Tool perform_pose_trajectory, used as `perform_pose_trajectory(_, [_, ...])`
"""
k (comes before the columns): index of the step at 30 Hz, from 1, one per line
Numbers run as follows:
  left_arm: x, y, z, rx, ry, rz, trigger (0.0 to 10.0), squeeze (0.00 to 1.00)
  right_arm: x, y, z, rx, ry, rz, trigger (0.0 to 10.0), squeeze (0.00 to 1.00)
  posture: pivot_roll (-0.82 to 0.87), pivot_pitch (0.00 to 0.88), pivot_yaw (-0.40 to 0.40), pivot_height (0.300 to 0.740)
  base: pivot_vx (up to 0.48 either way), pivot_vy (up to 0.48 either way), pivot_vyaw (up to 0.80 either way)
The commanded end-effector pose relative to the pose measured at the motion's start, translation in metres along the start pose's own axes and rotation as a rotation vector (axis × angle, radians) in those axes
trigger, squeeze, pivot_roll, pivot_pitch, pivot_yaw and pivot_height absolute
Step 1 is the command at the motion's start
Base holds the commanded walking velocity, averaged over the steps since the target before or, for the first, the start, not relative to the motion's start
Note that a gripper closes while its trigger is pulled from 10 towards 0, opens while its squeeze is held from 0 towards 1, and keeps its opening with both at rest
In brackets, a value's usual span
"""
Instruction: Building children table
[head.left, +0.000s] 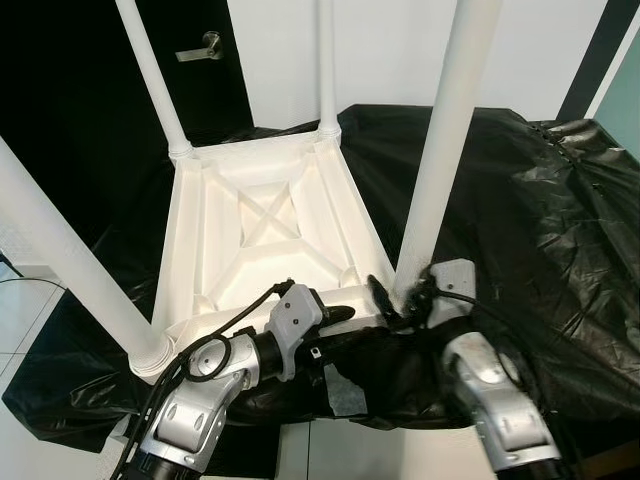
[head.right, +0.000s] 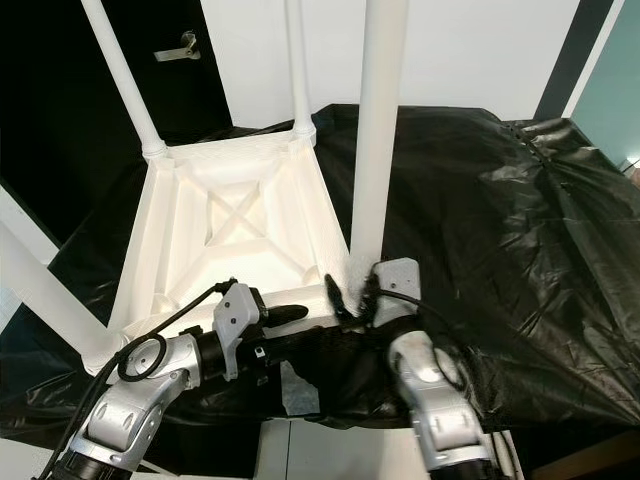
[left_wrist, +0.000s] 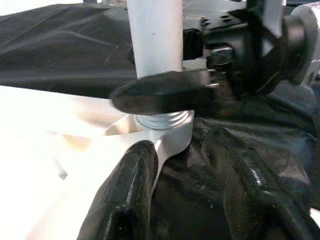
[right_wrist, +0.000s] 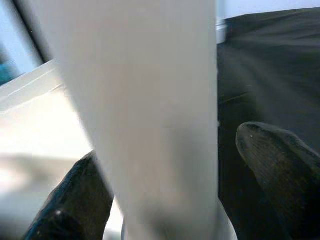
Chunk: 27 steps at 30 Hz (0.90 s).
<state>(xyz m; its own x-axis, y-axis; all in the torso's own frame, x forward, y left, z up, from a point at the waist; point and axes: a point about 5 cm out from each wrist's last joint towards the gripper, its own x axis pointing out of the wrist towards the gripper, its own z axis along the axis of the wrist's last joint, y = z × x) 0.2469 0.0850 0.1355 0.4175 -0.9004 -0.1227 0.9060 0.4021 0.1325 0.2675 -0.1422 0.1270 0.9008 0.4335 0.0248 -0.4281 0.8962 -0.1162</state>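
Observation:
The white children's table (head.left: 260, 230) lies upside down on black sheeting, its legs pointing up. At the corner nearest me, my right gripper (head.left: 402, 298) is open, a finger on each side of the base of the near-right leg (head.left: 440, 150). In the right wrist view that leg (right_wrist: 150, 115) sits between the fingers (right_wrist: 280, 165), with a small gap on one side. The leg's threaded foot (left_wrist: 162, 120) sits in the corner socket. My left gripper (head.left: 340, 313) lies along the table's near rim just left of that corner, open, with the rim beside one of its fingers (left_wrist: 125, 200).
Three more legs stand up at the far-left (head.left: 150, 70), far-right (head.left: 325, 60) and near-left (head.left: 60, 250) corners. Crumpled black plastic sheeting (head.left: 520, 220) covers the work surface to the right. A dark door with a handle (head.left: 200, 47) is behind.

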Motion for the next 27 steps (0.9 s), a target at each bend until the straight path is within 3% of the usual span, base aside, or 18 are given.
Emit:
perform_pose_trajectory(1, [-0.001, 0.003, -0.002, -0.008, 0.006, 0.005, 10.0, 0.0, -0.001, -0.002, -0.001, 0.01, 0.005, 0.085, 10.0, 0.0, -0.07, 0.0, 0.04, 0.74, 0.0, 0.0, 0.0])
perform_pose_trajectory(9, [-0.004, 0.004, -0.003, -0.004, 0.012, 0.015, 10.0, 0.0, 0.007, -0.014, -0.009, -0.049, 0.089, 0.278, 10.0, 0.0, -0.04, 0.0, 0.023, 0.74, 0.0, 0.0, 0.0])
perform_pose_trajectory(11, [-0.004, 0.004, -0.003, -0.004, 0.012, 0.015, 10.0, 0.0, 0.007, -0.014, -0.009, -0.049, 0.089, 0.278, 10.0, 0.0, -0.04, 0.0, 0.023, 0.74, 0.0, 0.0, 0.0])
perform_pose_trajectory(23, [-0.006, 0.011, -0.001, 0.016, 0.006, 0.063, 10.0, 0.0, 0.035, -0.016, -0.001, -0.141, 0.086, 0.447, 10.0, 0.0, -0.01, 0.0, 0.007, 0.74, 0.0, 0.0, 0.0])
perform_pose_trajectory(24, [-0.006, 0.012, 0.0, 0.019, 0.007, 0.065, 10.0, 0.0, 0.037, -0.015, 0.001, -0.149, 0.078, 0.471, 3.8, 0.0, -0.01, 0.0, 0.005, 0.74, 0.0, 0.0, 0.0])
perform_pose_trajectory(25, [-0.006, 0.012, 0.0, 0.019, 0.007, 0.065, 10.0, 0.0, 0.037, -0.015, 0.001, -0.149, 0.078, 0.471, 3.8, 0.0, -0.01, 0.0, 0.005, 0.74, 0.0, 0.0, 0.0])
perform_pose_trajectory(26, [-0.007, 0.012, 0.0, 0.021, 0.008, 0.066, 10.0, 0.0, 0.037, -0.013, 0.002, -0.152, 0.073, 0.49, 0.0, 0.0, -0.01, 0.0, 0.002, 0.74, 0.0, 0.0, 0.0])
perform_pose_trajectory(27, [-0.007, 0.012, 0.0, 0.022, 0.008, 0.068, 10.0, 0.0, 0.038, -0.013, 0.002, -0.154, 0.069, 0.505, 0.0, 0.0, -0.01, 0.0, 0.002, 0.74, 0.0, 0.0, 0.0])
